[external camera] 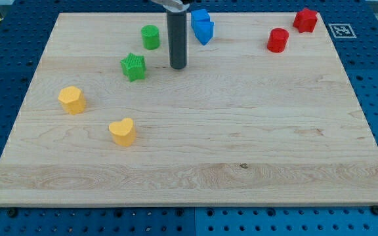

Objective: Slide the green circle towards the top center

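Wooden board on a blue perforated bench, seen from the view's bottom edge, with eight coloured blocks and the arm's dark rod. The rod descends from the view's top and ends at my tip, resting on the board in the upper middle. Being a plain rod, the end effector has nothing to spread or pinch; it can only push sideways, and at this moment it touches no block.

The task's thing, the green circle, stands near the board's top edge, left of centre. The tip lies to its right and somewhat lower in the view, near but apart. The green star sits lower still, to the tip's left. Two blue blocks, shapes unclear and touching one another, occupy roughly the top centre, just right of the rod.

Judged from this layout, the tip stands on the wrong side for the push: the circle needs to travel rightward, so contact would have to come from its left. The blue pair crowds the destination and may be struck.

Uninvolved: a red cylinder and a red block at top right; a yellow block and a yellow heart at left.
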{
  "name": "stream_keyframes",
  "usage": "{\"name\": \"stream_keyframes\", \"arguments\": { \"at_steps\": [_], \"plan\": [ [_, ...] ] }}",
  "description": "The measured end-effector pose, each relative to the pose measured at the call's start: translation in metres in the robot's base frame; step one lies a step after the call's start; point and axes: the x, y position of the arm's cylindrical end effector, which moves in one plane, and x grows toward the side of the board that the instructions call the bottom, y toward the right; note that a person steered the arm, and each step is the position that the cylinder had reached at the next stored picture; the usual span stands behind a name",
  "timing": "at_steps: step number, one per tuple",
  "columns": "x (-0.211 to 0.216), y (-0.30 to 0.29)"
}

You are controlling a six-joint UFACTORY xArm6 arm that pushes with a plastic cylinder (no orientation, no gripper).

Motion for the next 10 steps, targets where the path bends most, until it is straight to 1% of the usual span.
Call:
{"name": "stream_keyframes", "arguments": {
  "at_steps": [2, 3, 4, 5, 6, 8, 10],
  "plan": [
    [-0.032, -0.058],
    [-0.047, -0.060],
    [-0.050, -0.060],
    [-0.064, -0.067],
    [-0.066, -0.068],
    [-0.066, -0.093],
    [-0.072, -0.093]
  ]
}}
